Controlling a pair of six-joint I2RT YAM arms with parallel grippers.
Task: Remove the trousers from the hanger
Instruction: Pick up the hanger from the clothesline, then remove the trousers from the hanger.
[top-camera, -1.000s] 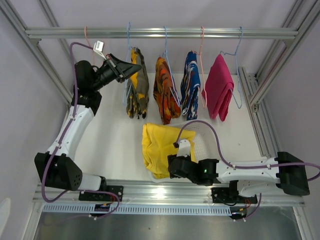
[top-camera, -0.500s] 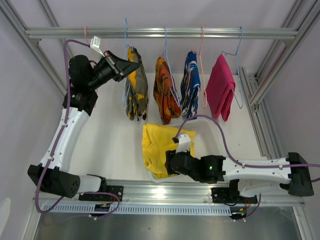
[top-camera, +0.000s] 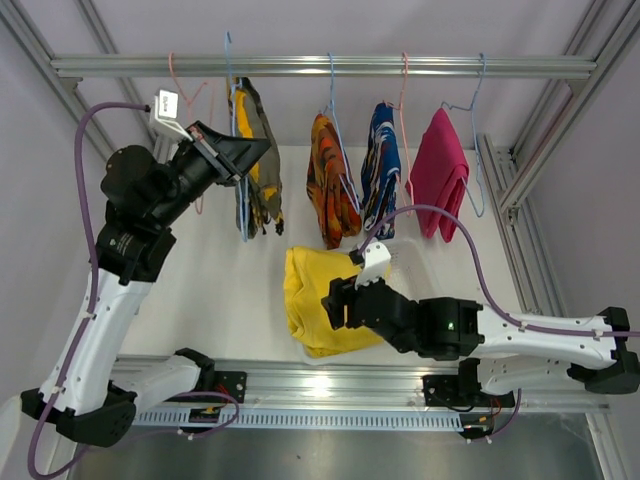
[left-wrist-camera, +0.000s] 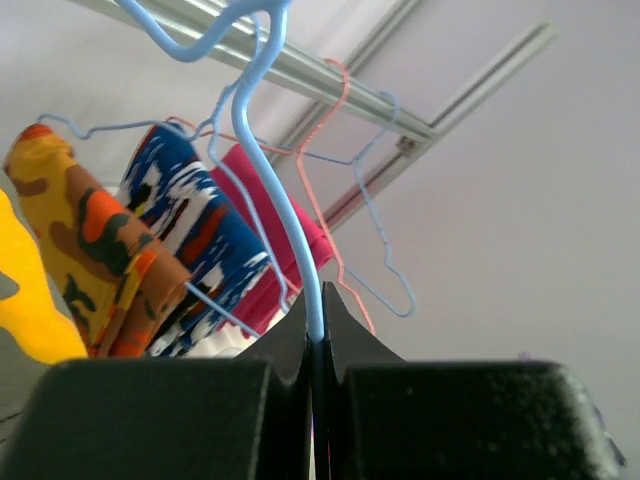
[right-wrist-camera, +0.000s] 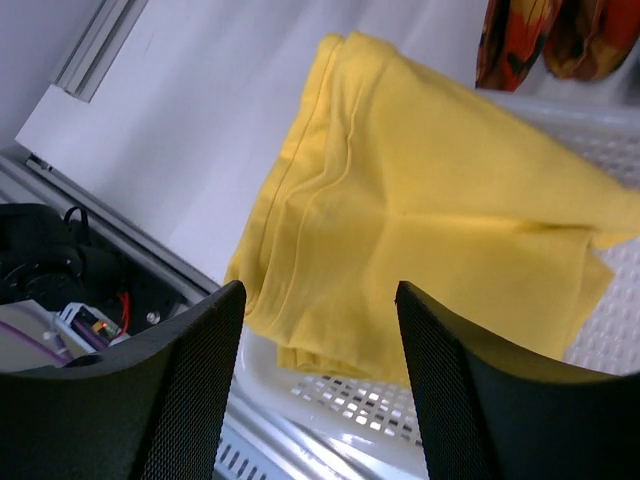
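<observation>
Now the left gripper (left-wrist-camera: 315, 312) pinches the wire of the blue hanger (left-wrist-camera: 283, 200) at upper left, camouflage trousers (top-camera: 258, 165) dangling from it. The right gripper (right-wrist-camera: 315, 300) hangs spread over yellow trousers (right-wrist-camera: 420, 200) in the basket (right-wrist-camera: 350, 400), lower centre. Thin wire may twist in the pinch, spilling the trousers short of it.

I count five trousers: camouflage (top-camera: 265, 195), orange (top-camera: 328, 185), blue (top-camera: 382, 165) and magenta (top-camera: 438, 175) hung under the rail (top-camera: 320, 66), yellow (top-camera: 310, 290) lying farther below it; five hangers (top-camera: 331, 88), one bare (top-camera: 175, 75); one basket (right-wrist-camera: 340, 398)
</observation>
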